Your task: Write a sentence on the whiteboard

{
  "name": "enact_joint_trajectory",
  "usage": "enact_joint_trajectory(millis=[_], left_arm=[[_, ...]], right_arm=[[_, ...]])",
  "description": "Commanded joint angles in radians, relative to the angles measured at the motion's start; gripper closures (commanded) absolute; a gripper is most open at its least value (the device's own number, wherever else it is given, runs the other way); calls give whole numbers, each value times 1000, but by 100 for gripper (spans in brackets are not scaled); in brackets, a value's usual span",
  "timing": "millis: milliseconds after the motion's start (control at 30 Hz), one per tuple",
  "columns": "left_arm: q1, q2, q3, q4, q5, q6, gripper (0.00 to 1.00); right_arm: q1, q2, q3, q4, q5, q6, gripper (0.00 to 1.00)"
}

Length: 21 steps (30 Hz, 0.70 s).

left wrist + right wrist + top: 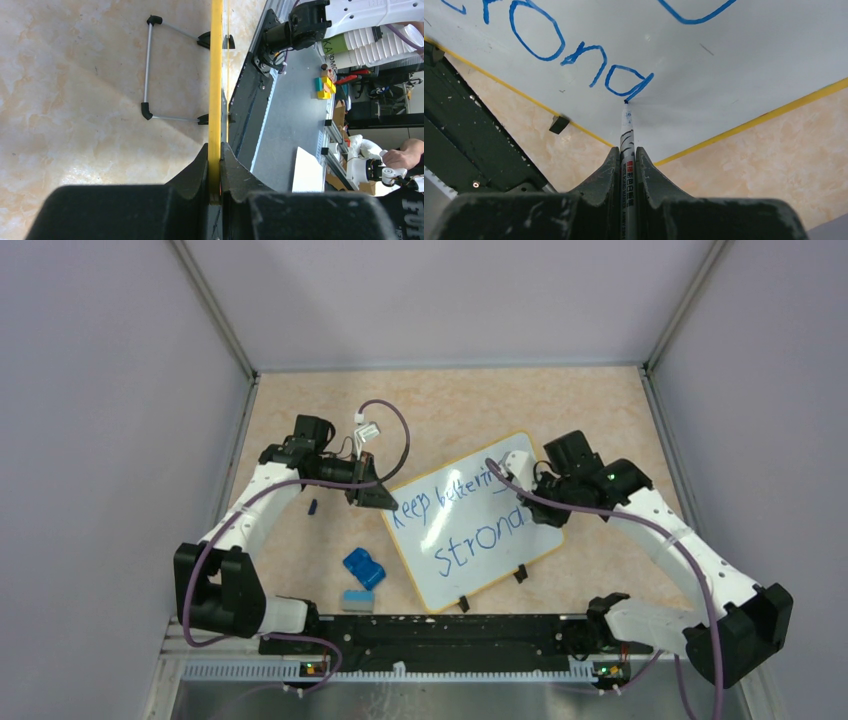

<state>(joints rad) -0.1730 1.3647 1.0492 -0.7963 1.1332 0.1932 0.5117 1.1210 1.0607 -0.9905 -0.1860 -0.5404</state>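
**Two clenched grips: board (470, 585) pinned, marker (626, 131) on its face**

Your left gripper (215, 152) is clamped on the board's yellow rim; in its wrist view the edge runs straight up between the fingers; from above, you see it biting the board's far-left corner. Your right gripper (627, 157) is clenched round the marker, which sticks out forward between the fingers; its tip touches the white face at the tail of the last blue letter.

The board sits on the table (300, 440) between your two arms, turned at a slant; its two black clips (463, 602) are on the near edge, and a thin wire stand (148, 65) runs off them on the underside. The sentence (480, 538) is in blue on two lines; the upper reads "Keep betterin", its end hidden behind the right gripper; the lower, larger, reads "Stron" plus one last round letter.

Left of the board lies a blue block (364, 567); a smaller grey-and-blue block (356, 600) lies just beside it on the near side; a small dark piece (313, 506) lies farther up, apart from both.
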Motion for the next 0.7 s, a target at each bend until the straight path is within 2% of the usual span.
enact_joint_trajectory(millis=[0, 300, 667], left_arm=[[-19, 25, -21, 29, -87, 67, 100], [-20, 23, -27, 34, -87, 66, 100], [-19, 21, -28, 35, -87, 66, 100]], right_arm=[[-8, -14, -30, 1, -14, -22, 100], [16, -23, -87, 19, -25, -4, 100], [99, -5, -72, 39, -11, 35, 100]])
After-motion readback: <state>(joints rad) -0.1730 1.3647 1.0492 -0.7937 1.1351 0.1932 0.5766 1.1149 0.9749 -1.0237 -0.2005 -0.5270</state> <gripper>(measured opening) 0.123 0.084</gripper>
